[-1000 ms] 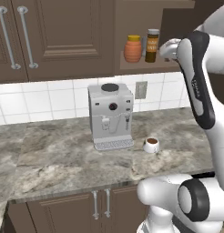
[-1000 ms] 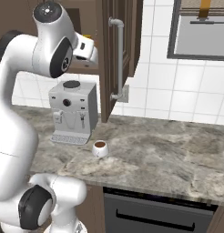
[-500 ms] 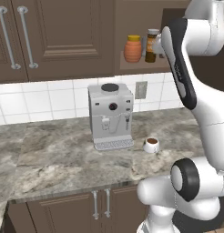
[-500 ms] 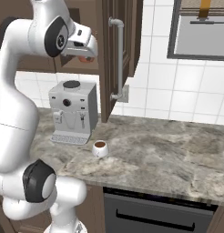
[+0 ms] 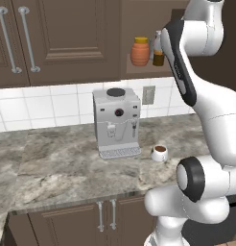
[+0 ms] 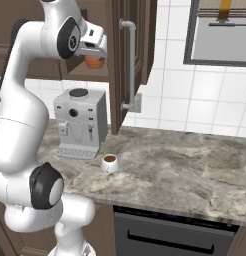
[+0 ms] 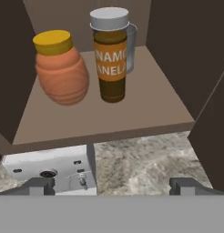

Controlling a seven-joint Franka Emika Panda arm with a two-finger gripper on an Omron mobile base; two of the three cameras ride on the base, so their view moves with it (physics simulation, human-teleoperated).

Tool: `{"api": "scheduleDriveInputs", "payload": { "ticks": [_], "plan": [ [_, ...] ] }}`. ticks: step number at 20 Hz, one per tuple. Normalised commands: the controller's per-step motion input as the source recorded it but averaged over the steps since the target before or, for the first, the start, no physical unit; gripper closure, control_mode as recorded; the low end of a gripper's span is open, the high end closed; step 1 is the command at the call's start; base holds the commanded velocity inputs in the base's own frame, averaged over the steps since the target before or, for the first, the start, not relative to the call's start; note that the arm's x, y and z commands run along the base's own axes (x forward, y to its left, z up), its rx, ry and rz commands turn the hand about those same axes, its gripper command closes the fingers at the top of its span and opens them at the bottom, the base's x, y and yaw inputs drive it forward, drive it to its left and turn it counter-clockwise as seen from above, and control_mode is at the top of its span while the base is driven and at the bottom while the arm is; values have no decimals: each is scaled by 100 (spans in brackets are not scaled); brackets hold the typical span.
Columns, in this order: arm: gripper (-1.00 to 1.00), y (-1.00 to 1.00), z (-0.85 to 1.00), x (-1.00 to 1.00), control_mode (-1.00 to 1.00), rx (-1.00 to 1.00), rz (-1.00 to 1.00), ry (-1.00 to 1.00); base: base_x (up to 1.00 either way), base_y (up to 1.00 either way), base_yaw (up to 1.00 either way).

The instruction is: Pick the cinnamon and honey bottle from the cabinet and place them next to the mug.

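The orange ribbed honey bottle [image 7: 62,68] with its yellow lid stands on the left of the cabinet shelf [image 7: 145,109]. The dark-brown cinnamon [image 7: 110,57] with a grey lid stands upright just to its right. My gripper [image 7: 112,184] is open and empty, out in front of the shelf edge and apart from both jars. In the left base view the honey bottle [image 5: 139,52] shows in the niche, and my forearm half hides the cinnamon [image 5: 159,55]. The white mug [image 5: 159,153] of dark liquid sits on the counter, also seen as the mug [image 6: 110,163].
A plain grey cup [image 7: 131,36] stands behind the cinnamon. The niche's dark side walls close in on both sides. A coffee machine [image 5: 116,122] stands on the counter below the shelf, left of the mug. An open cabinet door [image 6: 130,65] with a long handle hangs right of my hand.
My arm has lifted and swung the hand up in front of the shelf niche. The forearm now covers part of the cinnamon in the left base view. The jars and mug have not moved.
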Motion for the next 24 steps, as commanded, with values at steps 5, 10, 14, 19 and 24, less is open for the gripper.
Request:
{"api": "scheduleDriveInputs", "payload": {
  "ticks": [5, 10, 14, 19, 24],
  "plan": [
    [-100, 0, 0, 10, -100, 0, -2, -2, 0, 0, 0],
    [-100, -1, 0, -13, -100, 0, 0, -3, 0, 0, 0],
    [-100, -10, -1, -1, -100, 0, 0, -12, 0, 0, 0],
    [-100, -20, -8, 1, -100, 0, 0, -16, 0, 0, 0],
    [-100, -3, -9, 5, -100, 1, 0, -10, 0, 0, 0]
  ]
}}
